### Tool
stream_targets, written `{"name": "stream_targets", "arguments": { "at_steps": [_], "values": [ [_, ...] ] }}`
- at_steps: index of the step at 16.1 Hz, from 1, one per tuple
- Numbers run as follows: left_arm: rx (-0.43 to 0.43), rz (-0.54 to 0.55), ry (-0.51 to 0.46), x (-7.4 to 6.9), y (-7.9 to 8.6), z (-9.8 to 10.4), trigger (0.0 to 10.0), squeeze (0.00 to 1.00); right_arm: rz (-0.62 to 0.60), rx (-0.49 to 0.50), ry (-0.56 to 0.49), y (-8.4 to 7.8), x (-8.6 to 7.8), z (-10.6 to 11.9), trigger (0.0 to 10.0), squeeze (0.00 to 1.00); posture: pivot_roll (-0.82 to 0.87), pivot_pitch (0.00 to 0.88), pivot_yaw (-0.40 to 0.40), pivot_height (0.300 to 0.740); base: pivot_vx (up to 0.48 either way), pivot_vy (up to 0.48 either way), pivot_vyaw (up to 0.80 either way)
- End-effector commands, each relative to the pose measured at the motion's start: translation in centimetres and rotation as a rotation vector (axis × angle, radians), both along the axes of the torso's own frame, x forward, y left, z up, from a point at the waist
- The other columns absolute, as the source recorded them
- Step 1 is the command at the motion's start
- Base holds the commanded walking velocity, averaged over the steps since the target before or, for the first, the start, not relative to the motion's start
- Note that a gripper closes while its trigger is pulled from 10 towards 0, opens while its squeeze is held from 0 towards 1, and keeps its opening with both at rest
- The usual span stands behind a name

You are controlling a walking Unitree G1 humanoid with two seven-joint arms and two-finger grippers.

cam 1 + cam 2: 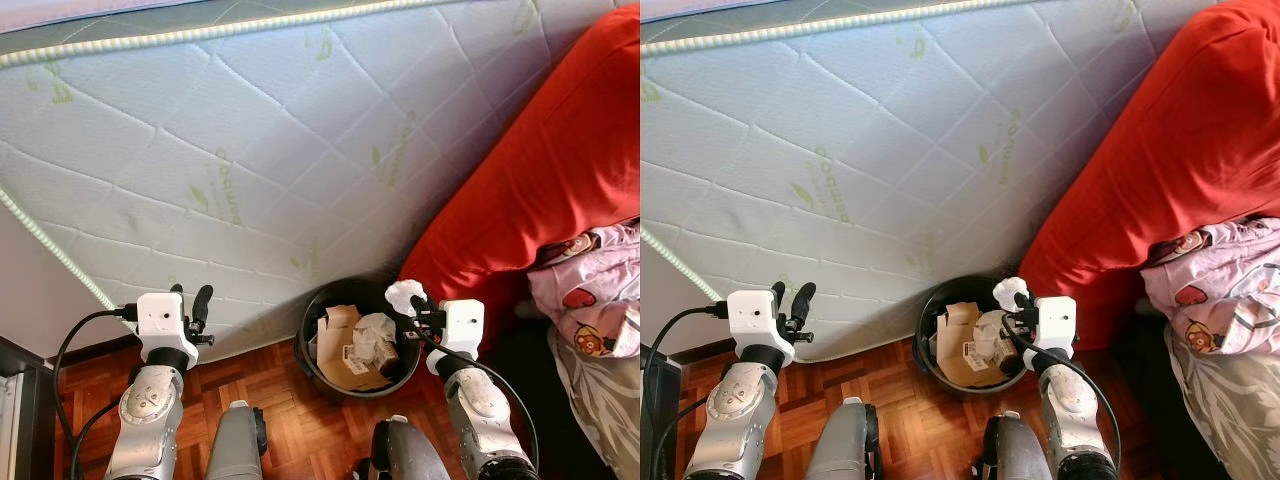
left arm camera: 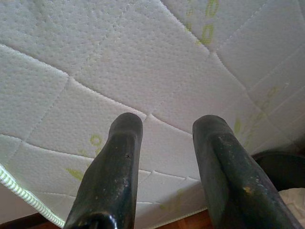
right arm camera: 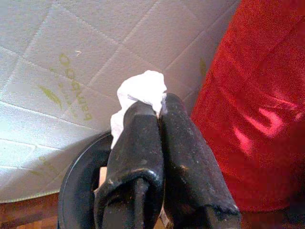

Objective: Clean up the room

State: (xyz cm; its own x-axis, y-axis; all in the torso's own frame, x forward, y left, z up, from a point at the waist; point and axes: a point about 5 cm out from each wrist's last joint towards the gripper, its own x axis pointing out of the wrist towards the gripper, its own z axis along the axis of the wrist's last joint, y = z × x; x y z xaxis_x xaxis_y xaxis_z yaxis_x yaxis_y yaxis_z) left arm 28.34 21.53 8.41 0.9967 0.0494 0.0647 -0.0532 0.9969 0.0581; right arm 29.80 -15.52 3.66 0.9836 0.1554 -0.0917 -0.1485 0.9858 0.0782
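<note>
The right end effector (image 1: 412,303) is pinching a crumpled white tissue (image 3: 141,93) between pressed-together fingers, hovering at the right rim of the black waste bin (image 1: 312,360), which is standing on the parquet floor (image 1: 265,380) against the leaning mattress (image 1: 260,150). To drop cleanly, it should be shifting inward over the cardboard scraps (image 1: 340,350) before spreading. The left end effector (image 1: 190,305) is idling, fingers spread.

Home bedroom: bare mattress (image 1: 250,150), red bedding (image 1: 540,170), parquet floor (image 1: 260,385).
</note>
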Motion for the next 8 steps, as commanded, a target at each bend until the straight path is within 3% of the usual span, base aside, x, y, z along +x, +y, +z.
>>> {"name": "stream_targets", "arguments": {
  "at_steps": [1,7,8],
  "values": [
    [-0.011,0.008,0.008,-0.33,0.27,-0.08,10.0,0.0,-0.008,0.004,0.039,-0.18,-0.47,-0.76,10.0,0.0,0.11,0.219,-0.045,0.633,0.255,0.0,0.0],
    [-0.011,0.005,0.009,-0.48,0.17,-0.17,10.0,0.0,-0.078,0.008,0.065,-0.94,-0.37,-0.95,10.0,0.0,0.11,0.221,-0.045,0.633,0.284,0.0,0.0],
    [-0.01,0.006,0.009,-0.49,0.2,-0.14,10.0,0.0,-0.077,0.019,0.072,-0.85,-0.32,-0.96,10.0,0.0,0.11,0.224,-0.045,0.633,0.296,0.0,-0.78]
  ]
}}
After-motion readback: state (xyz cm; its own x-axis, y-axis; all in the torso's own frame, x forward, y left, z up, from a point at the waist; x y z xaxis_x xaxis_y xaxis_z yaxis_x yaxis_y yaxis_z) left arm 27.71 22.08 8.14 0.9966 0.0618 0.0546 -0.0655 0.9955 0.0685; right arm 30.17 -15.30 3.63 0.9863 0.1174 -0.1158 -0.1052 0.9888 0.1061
